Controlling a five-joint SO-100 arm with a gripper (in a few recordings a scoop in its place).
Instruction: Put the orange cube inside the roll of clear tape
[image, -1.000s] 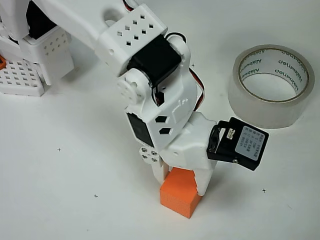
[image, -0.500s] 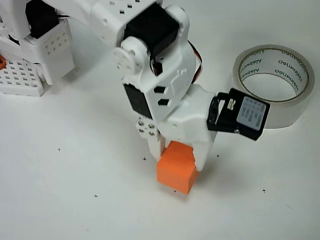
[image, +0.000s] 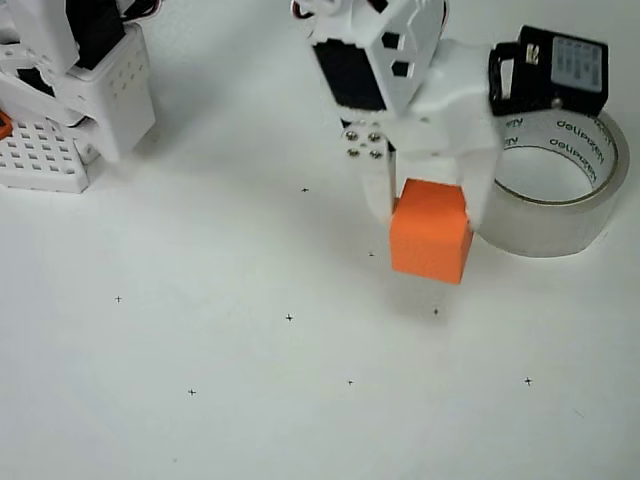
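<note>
Gripper (image: 428, 205) is clamped on the orange cube (image: 431, 230), cube lifted off the table (image: 200, 350). Roll of clear tape (image: 560, 215) lies flat, hole up, just right of the cube in the overhead view. Cube's not over the hole yet; it needs to shift right and slightly up-frame.

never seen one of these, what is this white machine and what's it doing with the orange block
This is a small white robot arm seen by a camera looking straight down at a white table. At the arm's end is a two-finger gripper, shut on the orange cube, which appears lifted off the surface. Just to the right in the overhead view lies the roll of clear tape, flat, its hole facing up and partly covered by the arm. The perforated white block at the upper left is the arm's base. The small black crosses are marks on the table.
</note>
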